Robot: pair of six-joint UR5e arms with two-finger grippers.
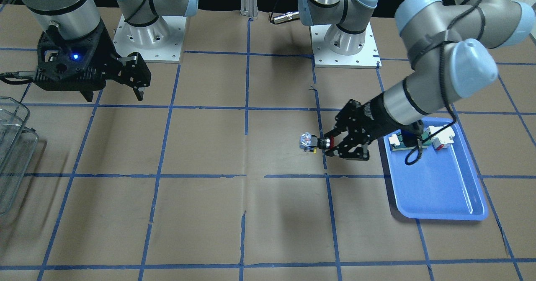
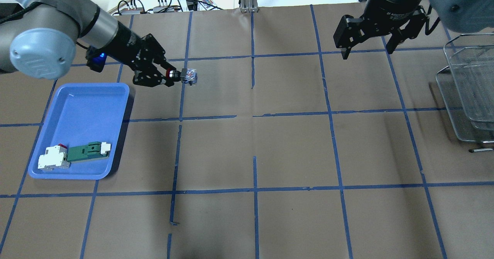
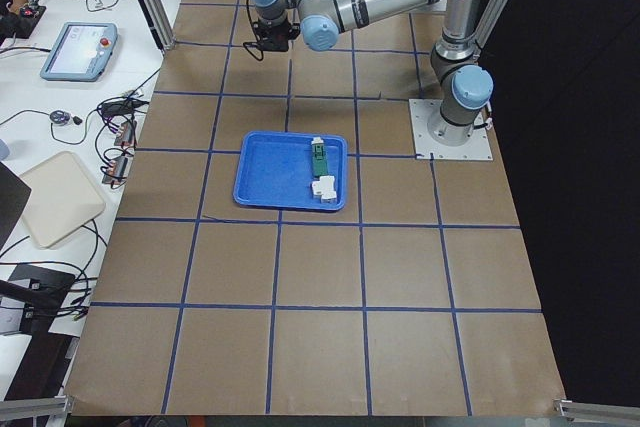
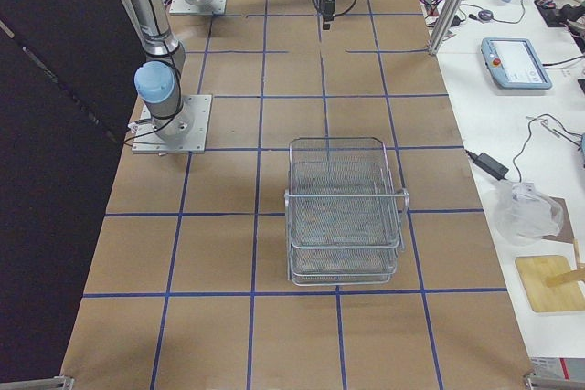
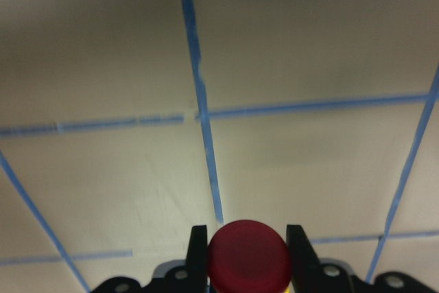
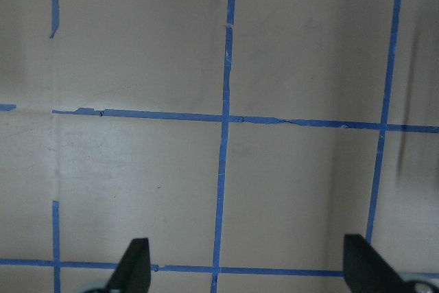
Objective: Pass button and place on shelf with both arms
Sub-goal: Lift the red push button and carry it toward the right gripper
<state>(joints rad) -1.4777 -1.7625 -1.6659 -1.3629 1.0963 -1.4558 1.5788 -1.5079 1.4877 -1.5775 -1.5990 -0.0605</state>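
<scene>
My left gripper (image 2: 170,75) is shut on the button (image 2: 188,76) and holds it pointing steeply down above the brown table, just right of the blue tray. Its jaws clamp the barrel behind the red head, and the blue-and-white block points away from the arm. In the front view the left gripper (image 1: 331,143) and button (image 1: 307,142) sit left of the tray. In the left wrist view the red head (image 5: 248,257) sits between the two fingers (image 5: 197,252). My right gripper (image 2: 366,49) is open and empty, hanging above the table left of the wire shelf (image 2: 469,93).
The blue tray (image 2: 83,87) holds a green-and-white flat part (image 2: 87,152) and a white blocky part (image 2: 52,160). The shelf stands at the table's right end (image 4: 343,216) and shows at the front view's left edge (image 1: 12,147). Blue tape lines grid the table.
</scene>
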